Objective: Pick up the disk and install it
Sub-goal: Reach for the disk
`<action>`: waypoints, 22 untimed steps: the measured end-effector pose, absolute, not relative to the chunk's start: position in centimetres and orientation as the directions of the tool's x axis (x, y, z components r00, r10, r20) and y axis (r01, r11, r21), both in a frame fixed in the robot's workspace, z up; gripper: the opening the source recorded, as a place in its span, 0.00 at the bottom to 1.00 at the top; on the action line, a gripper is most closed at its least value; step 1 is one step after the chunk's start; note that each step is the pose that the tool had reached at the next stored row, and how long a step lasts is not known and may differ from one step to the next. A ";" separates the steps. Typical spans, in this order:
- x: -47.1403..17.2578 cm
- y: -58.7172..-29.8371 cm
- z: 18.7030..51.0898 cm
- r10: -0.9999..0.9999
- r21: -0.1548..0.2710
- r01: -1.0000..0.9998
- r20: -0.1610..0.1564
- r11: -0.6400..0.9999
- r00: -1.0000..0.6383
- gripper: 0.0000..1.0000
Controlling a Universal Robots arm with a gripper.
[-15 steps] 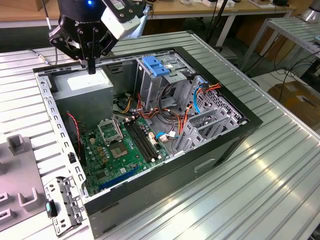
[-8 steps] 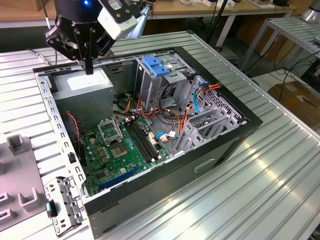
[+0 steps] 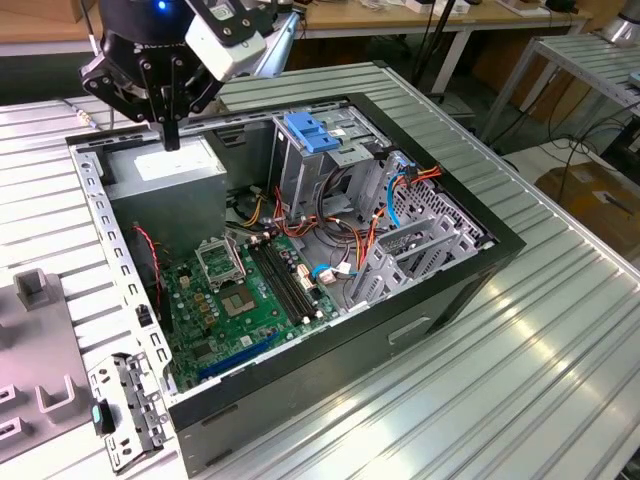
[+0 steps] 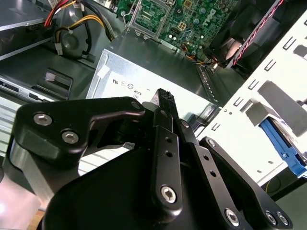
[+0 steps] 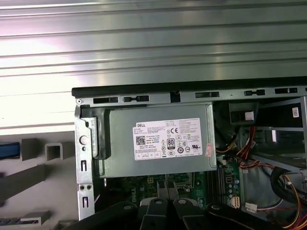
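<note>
So here's where it's at, from where I'm standing. The end effector hangs right above the power supply, the big grey box with the white sticker in the corner of the open PC case on the table. In the second wrist view its fingers are pressed together with nothing between them, so it's closed and empty.

As for the disk, I honestly can't pin it down. There's a blue plastic piece just past the perforated case wall next to the power supply, outside the case and near some grey holder blocks. That could be the disk's carrier, but I can't tell.

The metal drive cage with the blue latch on top sits across the case from the power supply, well apart from the end effector. Whether a bay in it is filled, I can't see.

My read: basically nothing done. The pickup hasn't happened, and the install is all left.
</note>
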State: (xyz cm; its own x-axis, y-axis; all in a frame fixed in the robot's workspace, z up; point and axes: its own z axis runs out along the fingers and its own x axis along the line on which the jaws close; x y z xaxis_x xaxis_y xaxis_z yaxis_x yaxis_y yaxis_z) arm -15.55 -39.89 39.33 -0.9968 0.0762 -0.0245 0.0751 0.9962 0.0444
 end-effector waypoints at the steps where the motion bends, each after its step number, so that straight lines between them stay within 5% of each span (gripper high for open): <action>1: -15.6 -39.9 39.3 0.076 0.044 0.075 -0.024 0.996 -0.997 0.11; 22: -17.5 -39.9 39.3 0.076 0.044 0.075 -0.024 0.996 -0.997 0.11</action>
State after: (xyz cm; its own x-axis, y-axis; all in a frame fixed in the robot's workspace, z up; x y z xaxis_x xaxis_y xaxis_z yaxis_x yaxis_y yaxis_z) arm -17.49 -39.89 39.33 -0.9968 0.0762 -0.0245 0.0751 0.9962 0.0444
